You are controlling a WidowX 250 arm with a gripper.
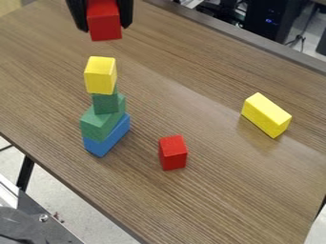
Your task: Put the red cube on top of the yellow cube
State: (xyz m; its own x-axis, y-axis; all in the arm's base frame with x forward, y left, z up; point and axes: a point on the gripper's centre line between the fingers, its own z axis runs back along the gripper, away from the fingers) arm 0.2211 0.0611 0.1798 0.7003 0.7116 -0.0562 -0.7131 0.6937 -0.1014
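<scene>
While my black fingers pinch the red wooden block, I hang downward at the view's top edge, apart from the yellow wooden cube.

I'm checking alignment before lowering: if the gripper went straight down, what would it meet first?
Probably the yellow cube on top of the stack, touched first by the red cube in the gripper. One slanted view leaves depth unclear, so it could be off line.

The pincer is black, with two smooth, round-tipped fingers.
</scene>
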